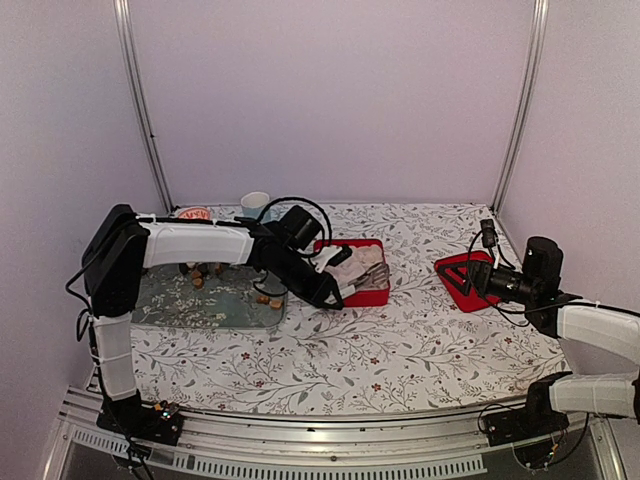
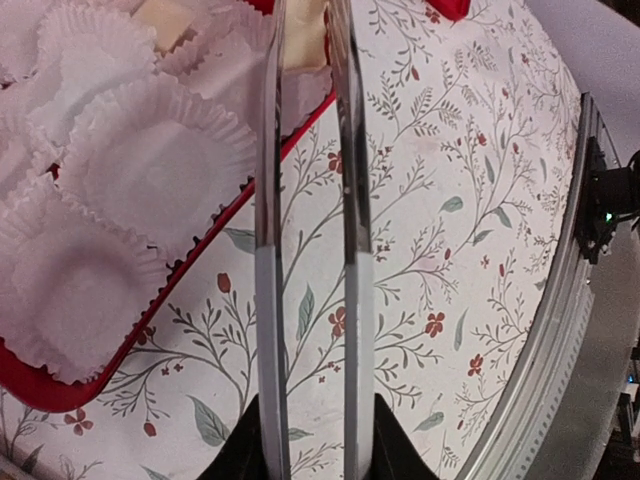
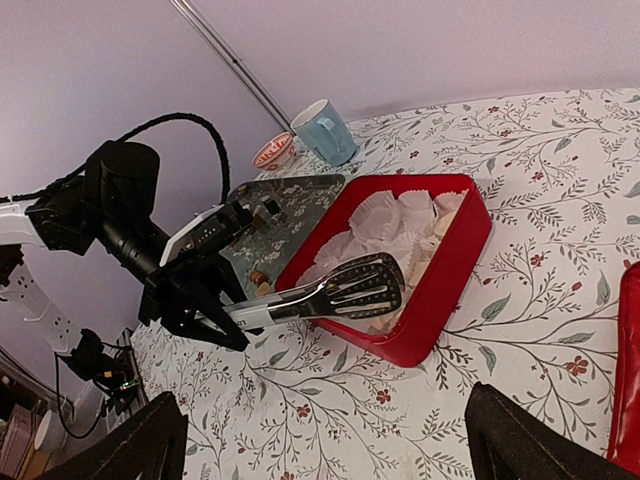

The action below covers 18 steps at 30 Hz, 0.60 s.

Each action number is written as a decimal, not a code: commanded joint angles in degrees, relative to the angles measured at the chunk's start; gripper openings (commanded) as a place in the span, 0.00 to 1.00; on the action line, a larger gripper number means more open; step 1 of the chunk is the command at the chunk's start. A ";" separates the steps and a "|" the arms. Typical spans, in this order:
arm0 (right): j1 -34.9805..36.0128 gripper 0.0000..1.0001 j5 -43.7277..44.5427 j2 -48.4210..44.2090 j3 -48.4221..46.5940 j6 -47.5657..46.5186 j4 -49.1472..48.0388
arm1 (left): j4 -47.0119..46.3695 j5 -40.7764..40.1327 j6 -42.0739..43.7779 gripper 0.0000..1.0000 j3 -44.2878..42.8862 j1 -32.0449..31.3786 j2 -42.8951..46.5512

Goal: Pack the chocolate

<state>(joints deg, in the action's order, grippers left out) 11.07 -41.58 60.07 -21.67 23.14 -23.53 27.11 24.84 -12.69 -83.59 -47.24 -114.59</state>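
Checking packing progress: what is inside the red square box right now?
The red square box holds white fluted paper cups, most empty; two pale tan chocolate lumps show. The metal slotted tongs hide the cups beneath them.

1 box (image 3: 440, 300), 1 tongs (image 3: 340, 292), 1 cup (image 3: 325, 130)

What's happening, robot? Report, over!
Left gripper shut on tongs, over red box. Right gripper open, beside red lid. Chocolates on tray. Nothing blocking.
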 commanded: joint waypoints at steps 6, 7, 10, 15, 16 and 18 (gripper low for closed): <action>-0.31 0.99 0.63 0.81 -0.29 -0.28 -0.98 | -2.08 1.01 0.03 0.21 0.63 0.26 -0.21; -0.34 0.99 0.63 0.75 -0.29 -0.28 -0.99 | -1.99 0.93 0.03 0.22 0.62 0.30 -0.08; -0.38 0.99 0.66 0.75 -0.28 -0.28 -0.99 | -1.80 0.96 0.16 0.25 0.71 0.56 0.28; -0.35 0.99 0.54 0.75 -0.32 -0.28 -0.99 | -1.38 0.76 0.23 0.28 0.82 1.17 1.26; -0.37 0.99 0.54 0.75 -0.31 -0.28 -0.95 | -1.36 0.77 0.25 0.29 0.80 1.31 1.29; -0.35 0.99 0.58 0.78 -0.33 -0.32 -0.99 | -1.41 0.91 0.21 0.30 0.80 1.38 1.32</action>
<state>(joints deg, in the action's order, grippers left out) 11.07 -41.43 60.55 -21.67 23.14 -23.53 26.87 24.99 -12.69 -83.37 -46.61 -114.56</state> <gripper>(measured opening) 0.990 0.294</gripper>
